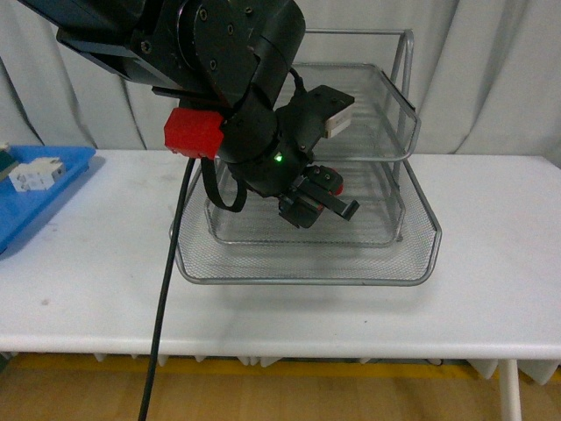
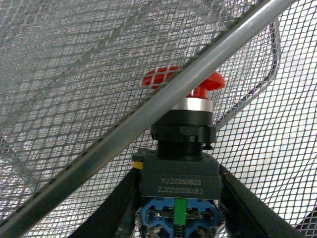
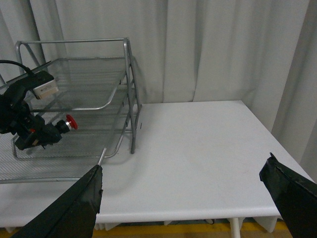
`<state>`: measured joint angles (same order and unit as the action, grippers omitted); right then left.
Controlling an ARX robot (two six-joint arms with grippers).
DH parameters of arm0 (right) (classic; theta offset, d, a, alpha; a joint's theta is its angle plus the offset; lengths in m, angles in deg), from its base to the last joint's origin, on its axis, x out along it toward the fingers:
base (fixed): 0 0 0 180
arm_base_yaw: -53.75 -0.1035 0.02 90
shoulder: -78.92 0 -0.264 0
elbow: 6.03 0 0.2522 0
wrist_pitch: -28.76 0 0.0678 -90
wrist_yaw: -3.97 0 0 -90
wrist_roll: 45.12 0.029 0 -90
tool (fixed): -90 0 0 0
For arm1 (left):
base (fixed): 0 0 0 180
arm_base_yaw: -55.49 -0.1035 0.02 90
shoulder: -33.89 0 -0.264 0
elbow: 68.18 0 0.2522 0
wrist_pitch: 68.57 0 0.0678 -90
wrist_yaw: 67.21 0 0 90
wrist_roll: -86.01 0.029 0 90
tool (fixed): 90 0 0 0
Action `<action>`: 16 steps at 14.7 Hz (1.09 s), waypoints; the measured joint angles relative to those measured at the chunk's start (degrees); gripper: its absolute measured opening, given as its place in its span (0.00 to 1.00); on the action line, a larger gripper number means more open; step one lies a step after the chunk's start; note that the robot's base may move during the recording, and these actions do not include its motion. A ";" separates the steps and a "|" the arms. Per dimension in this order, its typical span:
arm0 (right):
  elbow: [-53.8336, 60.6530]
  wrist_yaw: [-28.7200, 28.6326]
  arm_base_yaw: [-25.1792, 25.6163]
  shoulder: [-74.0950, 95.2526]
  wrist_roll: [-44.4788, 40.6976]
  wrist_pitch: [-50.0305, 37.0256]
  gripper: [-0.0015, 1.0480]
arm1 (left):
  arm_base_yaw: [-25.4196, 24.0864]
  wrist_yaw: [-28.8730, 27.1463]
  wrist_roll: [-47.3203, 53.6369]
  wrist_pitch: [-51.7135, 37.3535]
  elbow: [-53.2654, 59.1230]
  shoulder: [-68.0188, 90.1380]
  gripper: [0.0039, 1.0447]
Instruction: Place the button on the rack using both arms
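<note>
Left arm [image 1: 219,53] fills the near foreground of the front view, reaching into the rack [image 1: 412,254] on the white table [image 1: 491,263]. Left gripper [image 1: 320,200] is clamped on the black body of the button [image 1: 329,181], red cap pointing away from the wrist. The button is held inside the rack, above the lowest tier; contact with the mesh cannot be determined. Right gripper [image 3: 183,168] is spread wide and empty, held back in front of the table's near edge. A blue tray [image 1: 61,189] lies at far left.
</note>
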<state>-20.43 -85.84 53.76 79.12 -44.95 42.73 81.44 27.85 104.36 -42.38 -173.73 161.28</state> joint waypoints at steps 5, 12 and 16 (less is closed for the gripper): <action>0.00 0.00 0.00 0.00 0.00 0.00 0.94 | -0.28 3.76 -0.17 -0.42 5.09 -5.31 0.94; 0.00 0.00 0.00 0.00 0.00 0.00 0.94 | -4.85 4.39 -2.95 -15.19 29.55 -30.08 0.94; 0.00 -0.11 0.00 0.00 0.02 0.02 0.94 | -6.91 -20.74 -14.34 -53.02 61.35 -55.06 0.63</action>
<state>-20.43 -85.95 53.76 79.12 -44.93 42.75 74.53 7.11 90.02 -95.40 -112.38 106.22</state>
